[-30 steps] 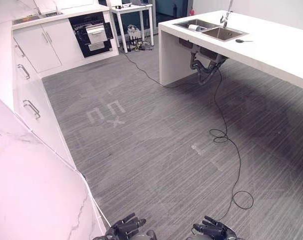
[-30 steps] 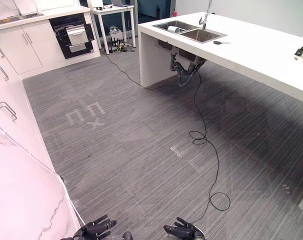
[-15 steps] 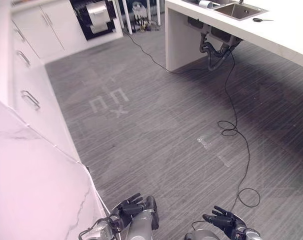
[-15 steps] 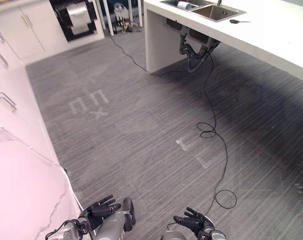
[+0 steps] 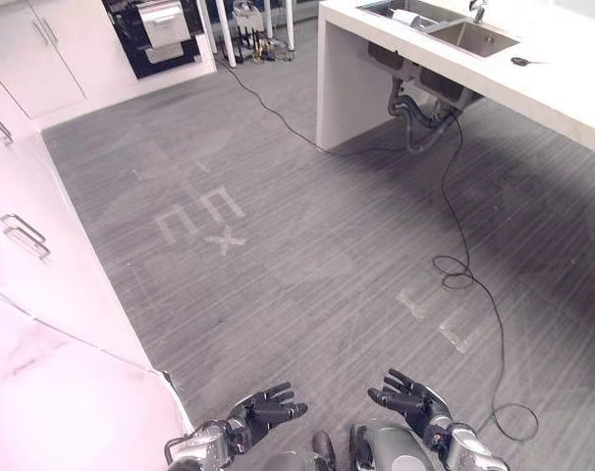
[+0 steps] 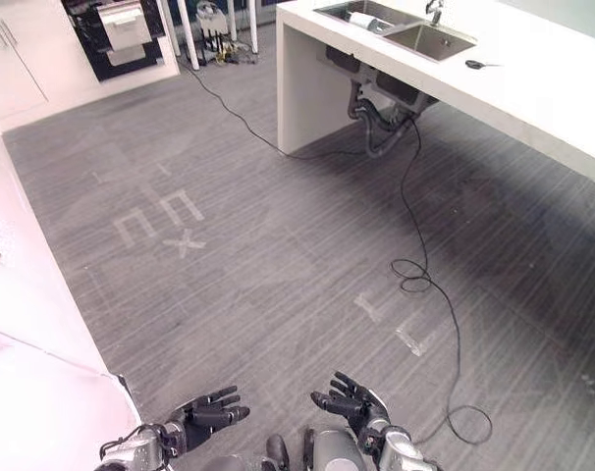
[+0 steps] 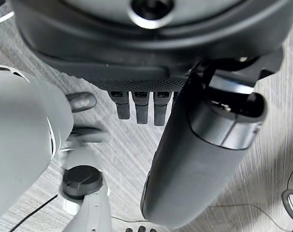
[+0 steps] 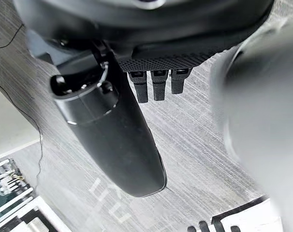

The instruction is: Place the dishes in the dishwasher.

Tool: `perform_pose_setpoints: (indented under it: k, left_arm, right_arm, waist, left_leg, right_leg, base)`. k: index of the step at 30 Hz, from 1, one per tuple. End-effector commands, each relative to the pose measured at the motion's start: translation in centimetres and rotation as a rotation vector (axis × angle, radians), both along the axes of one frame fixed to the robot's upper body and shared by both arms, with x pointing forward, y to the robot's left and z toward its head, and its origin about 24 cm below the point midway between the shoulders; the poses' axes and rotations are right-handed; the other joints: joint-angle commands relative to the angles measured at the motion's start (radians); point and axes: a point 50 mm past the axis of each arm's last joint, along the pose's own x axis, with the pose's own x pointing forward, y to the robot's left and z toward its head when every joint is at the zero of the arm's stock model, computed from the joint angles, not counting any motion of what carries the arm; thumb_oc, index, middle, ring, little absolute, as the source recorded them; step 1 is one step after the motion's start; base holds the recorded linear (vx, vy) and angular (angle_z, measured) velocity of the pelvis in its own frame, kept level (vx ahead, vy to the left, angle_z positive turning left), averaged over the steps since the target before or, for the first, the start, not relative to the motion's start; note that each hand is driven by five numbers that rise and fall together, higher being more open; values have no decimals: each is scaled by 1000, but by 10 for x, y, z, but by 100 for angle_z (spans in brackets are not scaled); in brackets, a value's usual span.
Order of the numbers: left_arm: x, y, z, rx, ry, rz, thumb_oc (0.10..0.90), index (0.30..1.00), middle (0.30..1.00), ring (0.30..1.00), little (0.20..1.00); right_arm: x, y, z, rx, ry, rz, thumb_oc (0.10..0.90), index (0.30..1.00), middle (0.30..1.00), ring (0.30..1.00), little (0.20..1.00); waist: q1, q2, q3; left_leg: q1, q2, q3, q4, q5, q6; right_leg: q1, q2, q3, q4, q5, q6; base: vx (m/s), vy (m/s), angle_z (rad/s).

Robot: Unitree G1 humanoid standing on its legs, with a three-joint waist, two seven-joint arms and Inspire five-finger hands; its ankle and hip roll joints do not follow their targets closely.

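Grey striped floor (image 5: 307, 265) runs through a kitchen with white fittings on both sides. At far left, a white marble counter (image 5: 42, 402) fills the lower left corner, with drawers (image 5: 23, 235) bearing metal handles along its front. Further back on the left, white cabinets (image 5: 42, 44) stand against the wall, and just beside them sits the dishwasher (image 5: 158, 29), its door shut and white cloths hanging on its dark front. Pale tape marks (image 5: 201, 214) lie on the floor in front of it, well apart from it. A small white table (image 5: 250, 15) stands beside the dishwasher, with some gear between its legs. Low in the head views, the left hand (image 5: 263, 410) hovers above the floor, fingers straight and spread, holding nothing; its wrist view shows the fingers extended and empty. Just beside it, the right hand (image 5: 407, 397) is likewise spread wide and empty, fingers straight in its own wrist view. More tape marks (image 5: 437, 319) lie on the floor to the right of centre. At upper right, a white island (image 5: 553, 93) holds a double sink (image 5: 445, 27) near its far corner; a white dish (image 5: 405, 17) lies in the far basin, too small to identify further. A tap (image 5: 477, 8) stands at the sink's back edge. A small dark item (image 5: 521, 61) rests on the island top beside the sink; I cannot tell what it is.
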Motion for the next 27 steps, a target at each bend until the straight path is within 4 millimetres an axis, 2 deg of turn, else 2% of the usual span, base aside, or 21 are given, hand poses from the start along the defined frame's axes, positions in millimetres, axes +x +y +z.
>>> perform_pose_setpoints:
  k: [1, 5, 7, 8, 9, 11, 12, 13, 14, 15, 17, 18, 19, 21, 23, 24, 25, 27]
  left_arm:
    - [-14, -12, -4, -60, -16, -31, 800, 900, 900, 900, 900]
    - [-21, -11, -6, -48, -9, -13, 800, 900, 900, 900, 900]
    - [-23, -11, -7, -48, 4, -16, 800, 900, 900, 900, 900]
    - [-22, -11, -7, -37, 3, -10, 800, 900, 900, 900, 900]
    - [-19, -12, -6, -45, -7, 22, 800, 900, 900, 900, 900]
    - [-18, -12, -5, -56, -23, 16, 800, 900, 900, 900, 900]
    - [-17, -13, -5, -61, -19, 4, 800, 900, 900, 900, 900]
    - [-18, -14, -5, -66, -15, -16, 800, 900, 900, 900, 900]
    - [-20, -14, -5, -69, -15, -24, 800, 900, 900, 900, 900]
    - [-22, -14, -6, -68, -14, -26, 800, 900, 900, 900, 900]
    - [-24, -15, -7, -66, -10, -26, 800, 900, 900, 900, 900]
    - [-29, -17, -9, -65, -3, -31, 800, 900, 900, 900, 900]
    - [-32, -17, -10, -65, -2, -24, 800, 900, 900, 900, 900]
    - [-35, -15, -11, -67, 5, -13, 800, 900, 900, 900, 900]
    - [-38, -13, -12, -68, 15, -6, 800, 900, 900, 900, 900]
    - [-39, -12, -12, -63, 21, 2, 800, 900, 900, 900, 900]
    - [-40, -8, -12, -49, 21, -3, 800, 900, 900, 900, 900]
    - [-35, -5, -10, -36, 15, -31, 800, 900, 900, 900, 900]
  right_arm:
    - [5, -21, 10, -5, -72, -22, 800, 900, 900, 900, 900]
    - [4, -19, 9, 13, -61, -44, 800, 900, 900, 900, 900]
    - [5, -20, 11, -1, -81, -42, 800, 900, 900, 900, 900]
    - [8, -22, 12, -12, -83, -38, 800, 900, 900, 900, 900]
    - [13, -27, 16, -34, -95, -28, 800, 900, 900, 900, 900]
    - [16, -32, 20, -55, -115, -4, 800, 900, 900, 900, 900]
    - [16, -35, 22, -69, -114, -18, 800, 900, 900, 900, 900]
    - [15, -39, 22, -67, -112, -41, 800, 900, 900, 900, 900]
    - [15, -39, 23, -61, -113, -37, 800, 900, 900, 900, 900]
    - [16, -38, 23, -61, -109, -33, 800, 900, 900, 900, 900]
    - [14, -39, 21, -60, -95, -40, 800, 900, 900, 900, 900]
    - [10, -38, 18, -55, -79, -48, 800, 900, 900, 900, 900]
    - [8, -38, 17, -52, -73, -46, 800, 900, 900, 900, 900]
    - [5, -40, 15, -51, -67, -45, 800, 900, 900, 900, 900]
    - [4, -40, 15, -58, -64, -44, 800, 900, 900, 900, 900]
    - [5, -39, 14, -64, -61, -42, 800, 900, 900, 900, 900]
    - [4, -38, 13, -62, -59, -44, 800, 900, 900, 900, 900]
    - [6, -32, 13, -57, -69, -35, 800, 900, 900, 900, 900]
  waist:
    - [-49, -20, -12]
    - [-42, -27, -15]
    - [-45, -30, -43]
    - [-42, -29, -50]
    - [-29, -32, -57]
    - [-18, -32, -53]
    - [-8, -39, -45]
    - [3, -40, -37]
    - [10, -39, -33]
    - [12, -38, -31]
    - [23, -30, -23]
    - [40, -4, -13]
    - [55, 12, -7]
    - [64, 19, -4]
    - [67, 17, -8]
    - [74, 22, -18]
    - [78, 14, -22]
    - [71, 11, -37]
  left_leg:
    - [-8, 24, -116, 97, -145, 97]
    - [43, 38, -113, 97, -161, 91]
    - [140, 68, -127, 97, -167, 63]
    - [169, 80, -126, 97, -122, 46]
    - [193, 100, -130, 181, 9, 4]
    - [99, 101, -157, 413, 86, -24]
    - [0, 123, -143, 557, 110, -22]
    - [-71, 119, -134, 553, 92, -3]
    - [-78, 96, -114, 431, 67, 16]
    - [-70, 98, -88, 270, 77, 18]
    - [-83, 84, -88, 97, 99, 7]
    - [-203, 99, -128, 97, 99, -19]
    - [-288, 125, -153, 97, 134, -37]
    - [-343, 151, -147, 97, 154, -44]
    - [-337, 160, -127, 97, 155, -38]
    - [-328, 150, -148, 97, 146, -32]
    - [-294, 112, -162, 97, 118, -13]
    - [-247, 83, -150, 97, 79, 23]
  right_leg:
    - [-48, -103, 87, 52, 128, 111]
    - [-14, -89, 61, 52, 109, 102]
    - [40, -60, 56, 52, 57, 58]
    - [58, -51, 49, 52, 38, 39]
    - [98, -35, 49, 52, -3, -1]
    - [137, -19, 52, 52, -28, -34]
    - [176, -16, 44, 52, -51, -58]
    - [214, -9, 50, 52, -71, -61]
    - [239, 1, 66, 52, -88, -53]
    - [247, 8, 66, 52, -102, -50]
    - [267, 25, 76, 52, -123, -42]
    - [289, 68, 100, 52, -148, -36]
    - [306, 95, 120, 52, -164, -37]
    - [326, 103, 131, 52, -179, -35]
    - [355, 93, 142, 52, -202, -28]
    - [363, 97, 154, 52, -208, -27]
    - [402, 99, 171, 52, -227, -30]
    - [437, 105, 168, 52, -218, -22]
  base:
    - [344, -211, 34]
    - [365, -273, 13]
    - [595, -412, 46]
    - [624, -435, 28]
    - [476, -375, 22]
    - [381, -353, -11]
    - [342, -291, -39]
    - [375, -186, -27]
    - [378, -18, -21]
    - [322, 65, -31]
    - [330, 111, -55]
    - [473, 150, -43]
    - [457, 140, -40]
    - [366, 109, -97]
    - [469, 242, -71]
    - [632, 400, -80]
    - [583, 370, -115]
    - [451, 307, -63]
